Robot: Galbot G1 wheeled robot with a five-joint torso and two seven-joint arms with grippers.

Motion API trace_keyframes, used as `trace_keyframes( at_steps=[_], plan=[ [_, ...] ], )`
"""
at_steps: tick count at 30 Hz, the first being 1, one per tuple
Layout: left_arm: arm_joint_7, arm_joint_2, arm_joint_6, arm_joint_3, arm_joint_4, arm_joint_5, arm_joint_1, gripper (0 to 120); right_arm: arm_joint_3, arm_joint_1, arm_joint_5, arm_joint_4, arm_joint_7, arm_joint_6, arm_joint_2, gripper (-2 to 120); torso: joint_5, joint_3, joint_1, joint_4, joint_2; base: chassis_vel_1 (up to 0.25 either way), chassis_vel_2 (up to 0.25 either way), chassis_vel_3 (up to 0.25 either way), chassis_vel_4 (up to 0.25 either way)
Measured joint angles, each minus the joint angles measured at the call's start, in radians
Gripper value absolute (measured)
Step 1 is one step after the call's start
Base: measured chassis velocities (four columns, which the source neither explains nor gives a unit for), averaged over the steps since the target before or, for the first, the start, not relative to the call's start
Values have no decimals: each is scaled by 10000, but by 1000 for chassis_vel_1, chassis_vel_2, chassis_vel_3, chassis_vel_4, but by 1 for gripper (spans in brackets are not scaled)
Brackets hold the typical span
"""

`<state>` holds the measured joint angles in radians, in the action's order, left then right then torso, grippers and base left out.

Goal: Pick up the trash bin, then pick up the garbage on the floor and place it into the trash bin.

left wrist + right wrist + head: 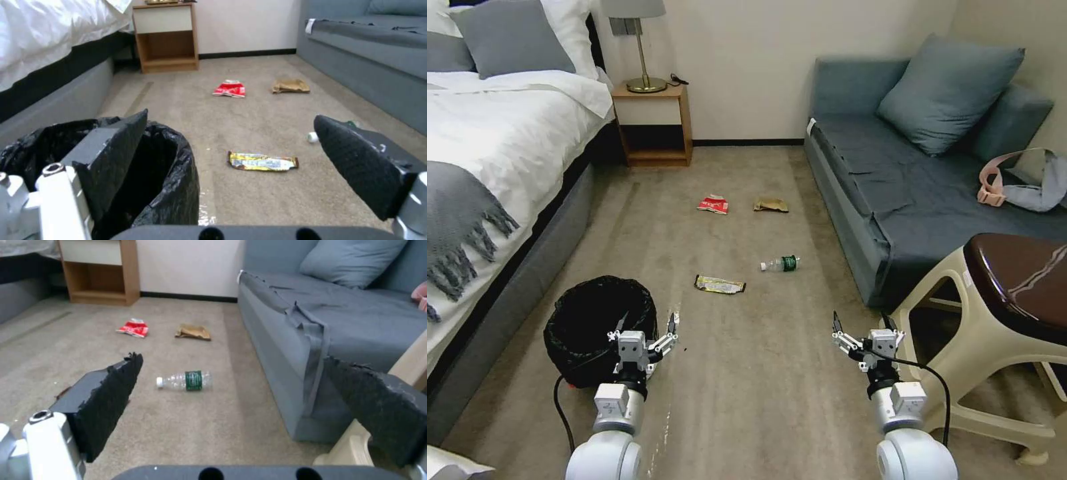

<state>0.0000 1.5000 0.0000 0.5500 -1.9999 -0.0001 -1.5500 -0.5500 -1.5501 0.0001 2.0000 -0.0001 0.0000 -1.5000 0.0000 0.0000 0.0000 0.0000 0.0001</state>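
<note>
Trash bin count: one
Trash bin [597,320]: small and round, lined with crinkly black bag draped over rim, open mouth dark inside; standing on carpet beside bed frame, at robot's left front
Garbage count: four pieces, all lying on carpet, apart from each other
Red-and-white wrapper [714,204]: crumpled, farthest row, toward nightstand side
Tan paper packet [771,205]: crumpled, near red-and-white wrapper, on sofa side of it
Clear bottle [780,264]: lying on its side, green label around middle, white cap pointing toward bed side; nearer to robot than the two crumpled pieces, close to sofa base
Gold-yellow wrapper [720,285]: flat and shiny, long shape, lying between trash bin and clear bottle, nearest piece to robot
Pincer count: two
Left pincer [647,337]: spread wide, holding nothing; hovering at near rim of trash bin, one finger over black bag, other finger over bare carpet
Right pincer [864,330]: spread wide, holding nothing; above carpet, just beside leg of cream stool, well apart from every garbage piece
Stool [960,320]: one, cream plastic with dark brown seat, at robot's right
Carpet [747,373]: beige, short pile
</note>
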Motion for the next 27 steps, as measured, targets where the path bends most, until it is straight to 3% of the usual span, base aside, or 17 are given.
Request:
trace_keyframes(
  at_steps=[23,27],
  plan=[
    [-24,-13,19,-5,-2,-13,0,100,10,-8,2,1,17,-7,0,100,0,0,0,0,-2,0,0,0,0],
    [-462,-219,306,-87,-139,-230,-35,100,386,-417,151,244,448,-278,-6,100,-2,0,0,0,-2,0,0,0,0]
  ],
)
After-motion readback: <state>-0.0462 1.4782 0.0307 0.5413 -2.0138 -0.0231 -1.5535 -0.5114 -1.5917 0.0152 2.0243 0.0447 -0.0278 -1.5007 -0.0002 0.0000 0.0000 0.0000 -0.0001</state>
